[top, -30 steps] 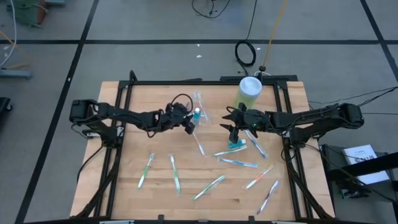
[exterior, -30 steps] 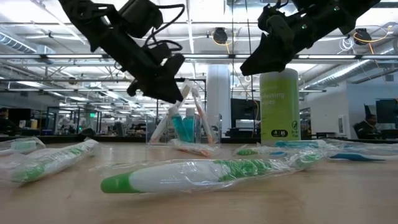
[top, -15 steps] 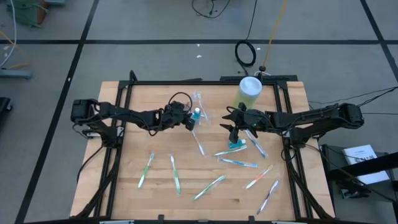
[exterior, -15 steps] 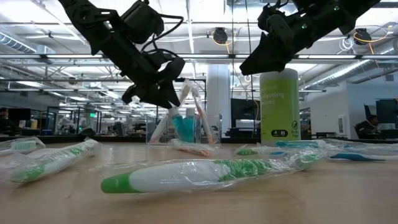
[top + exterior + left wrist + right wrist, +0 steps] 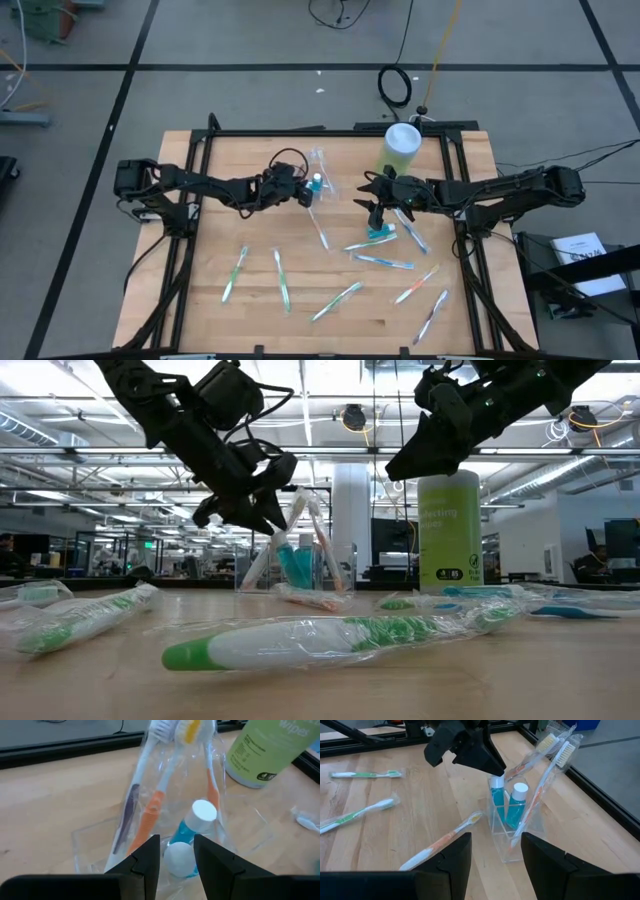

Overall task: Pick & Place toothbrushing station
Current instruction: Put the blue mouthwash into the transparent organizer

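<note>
Clear plastic container (image 5: 165, 835) holds two white-capped teal tubes (image 5: 192, 827) and wrapped toothbrushes (image 5: 145, 795). Left gripper (image 5: 176, 860) holds one tube by its white cap. Right gripper (image 5: 492, 851) hangs part-open, empty.

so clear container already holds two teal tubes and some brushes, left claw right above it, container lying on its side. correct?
Not quite: the clear container stands upright, as the right wrist view shows. The rest holds: two teal tubes and brushes stand in it, and the left claw hangs right above it.
</note>
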Tool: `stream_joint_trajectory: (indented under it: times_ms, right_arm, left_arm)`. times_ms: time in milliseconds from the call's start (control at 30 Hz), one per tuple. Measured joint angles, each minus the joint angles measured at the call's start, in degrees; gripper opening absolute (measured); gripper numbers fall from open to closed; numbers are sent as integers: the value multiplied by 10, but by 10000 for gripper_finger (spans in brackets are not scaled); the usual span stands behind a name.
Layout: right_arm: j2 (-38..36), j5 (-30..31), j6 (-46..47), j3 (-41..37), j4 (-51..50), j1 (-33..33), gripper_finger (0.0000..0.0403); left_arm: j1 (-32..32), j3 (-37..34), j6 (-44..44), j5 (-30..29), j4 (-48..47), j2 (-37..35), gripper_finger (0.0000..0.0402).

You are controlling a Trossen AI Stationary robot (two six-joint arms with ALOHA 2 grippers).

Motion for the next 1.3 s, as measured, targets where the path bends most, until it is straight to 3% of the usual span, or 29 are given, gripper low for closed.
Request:
stream_joint_trajectory:
  times_ms: [233,867,1067,1300]
  right_arm:
    - [0,0,0,0,0,0,167]
    - [0,0,0,0,0,0,167]
    - [0,0,0,0,0,0,167]
    - [0,0,0,0,0,0,167]
  left_arm:
    - [4,1,-44,-2,-38,-1,122]
    - [3,0,-99,39,-16,-1,122]
    - [3,-1,-71,79,24,1,122]
    - [4,-1,-57,79,38,1,122]
